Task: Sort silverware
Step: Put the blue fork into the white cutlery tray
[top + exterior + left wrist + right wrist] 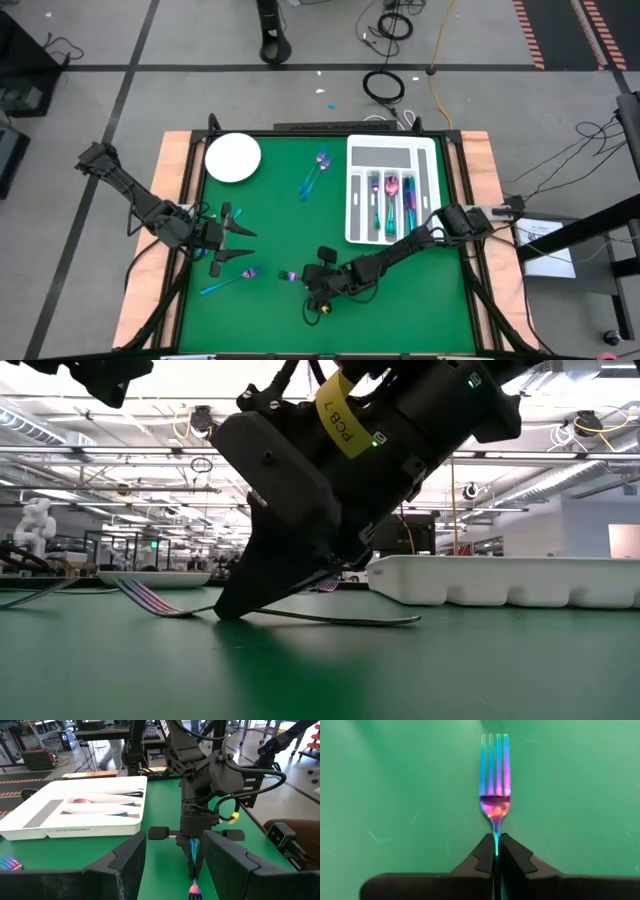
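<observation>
Right claw (496,851) clamping fork (495,780); silverware-filled tray (361,205)

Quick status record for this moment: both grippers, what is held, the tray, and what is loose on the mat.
right gripper: low over the green mat's middle front, fingers shut on a fork's handle
fork: iridescent, tines pointing away from the right gripper, lying on the mat
left gripper: at the mat's left side, fingers open, holding nothing
tray: white, compartmented, at the right rear, several pieces already in it
plate: white, at the left rear
loose silverware: pieces near mat centre and by the left gripper
</observation>
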Available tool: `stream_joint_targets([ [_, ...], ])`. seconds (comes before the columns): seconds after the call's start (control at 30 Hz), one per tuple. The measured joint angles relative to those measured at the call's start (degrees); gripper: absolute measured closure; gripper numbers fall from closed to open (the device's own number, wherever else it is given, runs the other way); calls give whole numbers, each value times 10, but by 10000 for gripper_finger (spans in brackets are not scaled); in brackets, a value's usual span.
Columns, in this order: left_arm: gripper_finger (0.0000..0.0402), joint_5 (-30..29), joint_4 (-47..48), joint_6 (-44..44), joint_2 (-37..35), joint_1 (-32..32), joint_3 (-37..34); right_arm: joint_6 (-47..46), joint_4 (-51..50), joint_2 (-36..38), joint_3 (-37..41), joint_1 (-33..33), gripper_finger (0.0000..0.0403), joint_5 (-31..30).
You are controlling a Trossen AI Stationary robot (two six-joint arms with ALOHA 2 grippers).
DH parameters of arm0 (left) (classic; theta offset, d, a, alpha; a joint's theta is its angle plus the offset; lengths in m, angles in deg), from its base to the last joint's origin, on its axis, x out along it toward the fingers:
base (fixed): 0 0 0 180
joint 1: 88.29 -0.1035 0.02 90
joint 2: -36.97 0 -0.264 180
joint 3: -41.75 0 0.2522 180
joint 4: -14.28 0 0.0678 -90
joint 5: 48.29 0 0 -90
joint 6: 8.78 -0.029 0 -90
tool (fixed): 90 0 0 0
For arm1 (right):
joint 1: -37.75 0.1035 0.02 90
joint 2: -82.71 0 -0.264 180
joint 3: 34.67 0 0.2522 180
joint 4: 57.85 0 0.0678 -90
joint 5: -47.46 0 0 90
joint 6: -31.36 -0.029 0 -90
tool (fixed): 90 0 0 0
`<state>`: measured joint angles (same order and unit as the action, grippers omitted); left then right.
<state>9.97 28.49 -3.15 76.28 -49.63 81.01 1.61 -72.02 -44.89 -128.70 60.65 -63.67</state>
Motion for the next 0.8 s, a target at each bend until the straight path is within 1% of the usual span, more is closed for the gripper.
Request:
stream_joint_targets([
  [0.17,204,0,0,0,0,0,0,-10,-23,14,-26,-8,397,6],
  [0.23,204,0,0,0,0,0,0,-9,-39,33,-38,-12,399,3],
  [0.33,204,0,0,0,0,0,0,-22,-81,74,-43,-17,399,-29],
  [0.47,204,0,0,0,0,0,0,-64,-209,138,-43,-27,400,-89],
  [0.57,204,0,1,0,0,0,0,-131,-332,191,-43,-39,401,-128],
  [0.63,204,0,0,0,0,0,0,-202,-427,218,-43,-50,401,-149],
  [0.73,204,0,0,1,0,0,0,-321,-544,252,-31,-74,402,-161],
  [0.8,204,0,0,1,0,0,0,-385,-595,273,-11,-94,402,-162],
])
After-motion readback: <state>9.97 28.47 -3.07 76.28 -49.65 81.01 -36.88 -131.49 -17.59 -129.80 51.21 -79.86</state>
